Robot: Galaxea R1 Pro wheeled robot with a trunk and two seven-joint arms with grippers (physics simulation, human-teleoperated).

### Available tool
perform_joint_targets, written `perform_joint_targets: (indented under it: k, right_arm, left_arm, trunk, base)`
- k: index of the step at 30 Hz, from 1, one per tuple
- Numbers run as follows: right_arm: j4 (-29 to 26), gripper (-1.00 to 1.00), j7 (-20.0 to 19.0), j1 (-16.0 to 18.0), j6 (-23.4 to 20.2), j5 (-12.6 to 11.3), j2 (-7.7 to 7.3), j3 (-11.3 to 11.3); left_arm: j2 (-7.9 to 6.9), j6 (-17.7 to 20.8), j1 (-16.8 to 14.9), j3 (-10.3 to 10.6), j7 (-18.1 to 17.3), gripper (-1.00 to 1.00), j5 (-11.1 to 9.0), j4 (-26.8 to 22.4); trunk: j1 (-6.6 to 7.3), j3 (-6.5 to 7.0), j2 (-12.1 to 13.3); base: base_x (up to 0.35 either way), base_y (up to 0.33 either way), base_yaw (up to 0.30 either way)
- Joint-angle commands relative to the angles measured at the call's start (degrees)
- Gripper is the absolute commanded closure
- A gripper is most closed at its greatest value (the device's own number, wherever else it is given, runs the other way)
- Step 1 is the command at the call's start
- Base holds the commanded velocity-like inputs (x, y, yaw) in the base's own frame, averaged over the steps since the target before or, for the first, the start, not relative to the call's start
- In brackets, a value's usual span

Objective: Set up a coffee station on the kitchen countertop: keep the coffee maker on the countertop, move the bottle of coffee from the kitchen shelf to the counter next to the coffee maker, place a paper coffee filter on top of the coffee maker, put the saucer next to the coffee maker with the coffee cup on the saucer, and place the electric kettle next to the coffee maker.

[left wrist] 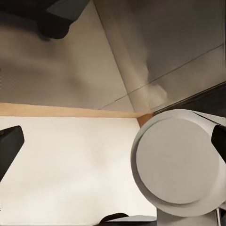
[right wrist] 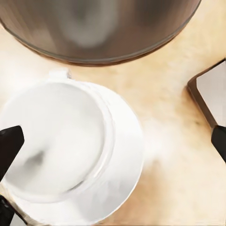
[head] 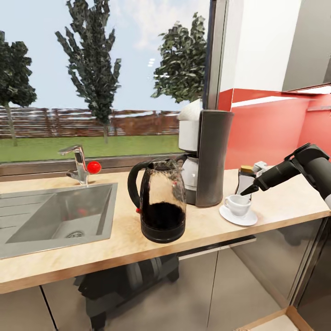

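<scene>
One small white rounded coffee cup [head: 237,204] seated on one flat round white saucer [head: 239,218], on the light beige wood-grain kitchen countertop [head: 280,202] just right of the tall dark grey column coffee maker [head: 212,156]. Directly above the cup, right gripper [head: 252,188], fingers spread wide, holding nothing. Behind it, one small dark bottle of coffee [head: 244,179], label unreadable. Farther left, one clear glass electric kettle [head: 162,202], black-handled. Left gripper's state impossible to tell.

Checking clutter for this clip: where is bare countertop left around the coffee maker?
Free: the countertop strip between sink and electric kettle, and right of the saucer. Crowded: the coffee maker, coffee cup, bottle of coffee.
</scene>
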State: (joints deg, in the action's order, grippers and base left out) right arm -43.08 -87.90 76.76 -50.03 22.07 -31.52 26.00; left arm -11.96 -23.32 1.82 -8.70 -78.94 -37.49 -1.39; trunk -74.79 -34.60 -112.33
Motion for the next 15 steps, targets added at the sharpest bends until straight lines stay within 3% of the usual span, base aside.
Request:
perform_joint_targets:
  k: [1, 7, 15]
  right_arm:
    - [-0.08, -1.0, -0.48, 0.05, -0.6, 0.43, -0.03, 0.11]
    - [-0.08, -1.0, -0.51, 0.05, -0.6, 0.43, -0.1, 0.11]
    - [-0.03, -1.0, -0.59, 0.05, -0.6, 0.35, -0.26, 0.11]
  left_arm:
    - [0.0, -0.33, 0.02, -0.44, -0.08, -1.0, 0.4, -0.1]
    - [0.01, -0.33, 0.02, -0.44, -0.06, -1.0, 0.4, -0.1]
    - [0.01, -0.33, 0.02, -0.44, 0.01, -1.0, 0.4, -0.1]
  trunk:
    - [0.02, -0.05, -0.02]
    - [0.02, -0.05, -0.02]
    - [0.02, -0.05, -0.02]
  base:
    - [-0.228, 0.0, 0.0]
    - [-0.191, 0.0, 0.0]
    - [-0.304, 0.0, 0.0]
